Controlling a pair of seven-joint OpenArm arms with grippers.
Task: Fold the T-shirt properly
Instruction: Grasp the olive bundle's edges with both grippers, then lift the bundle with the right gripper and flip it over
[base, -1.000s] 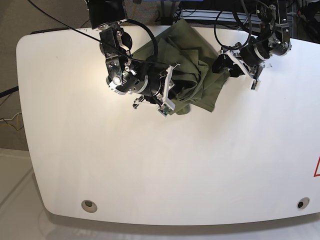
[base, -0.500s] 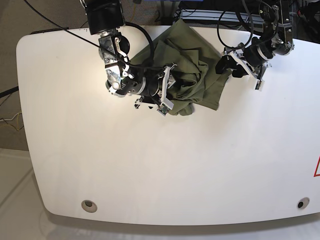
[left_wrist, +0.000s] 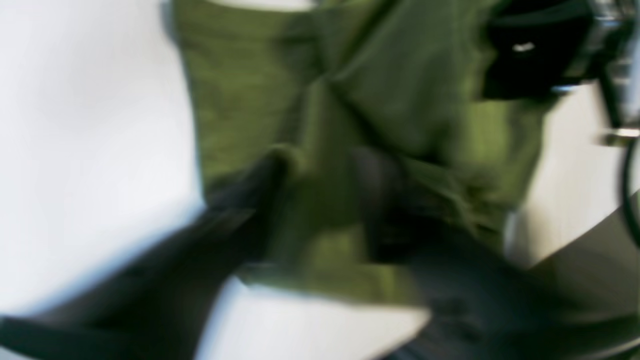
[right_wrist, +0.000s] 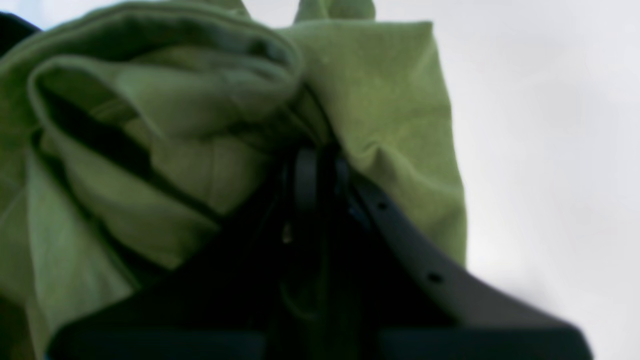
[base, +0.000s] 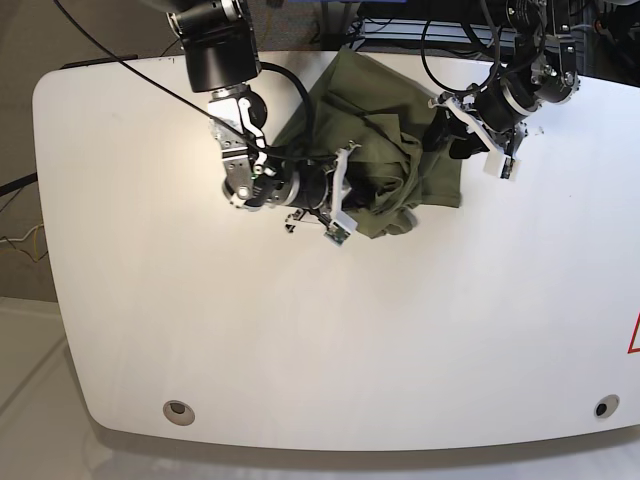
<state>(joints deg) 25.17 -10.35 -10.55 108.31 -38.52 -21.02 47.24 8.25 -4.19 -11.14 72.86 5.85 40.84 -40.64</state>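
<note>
The olive T-shirt (base: 385, 140) lies bunched in folds at the far middle of the white table (base: 300, 330). My right gripper (base: 348, 192) is at its lower left edge. In the right wrist view the right gripper (right_wrist: 315, 165) is shut on a thick fold of the T-shirt (right_wrist: 380, 110). My left gripper (base: 440, 132) is at the shirt's right side. In the blurred left wrist view the left gripper (left_wrist: 320, 190) is over the T-shirt (left_wrist: 400, 100) with its dark fingers (left_wrist: 375, 195) apart. The neck label is hidden.
The shirt's far part hangs over the table's back edge, near black cables (base: 450, 40). Two round holes (base: 178, 409) (base: 600, 408) sit by the front edge. A red mark (base: 634, 335) is at the right edge.
My right gripper has moved right and a little toward the front with the cloth. The shirt's right flap has spread toward the right. My left gripper has shifted slightly left.
</note>
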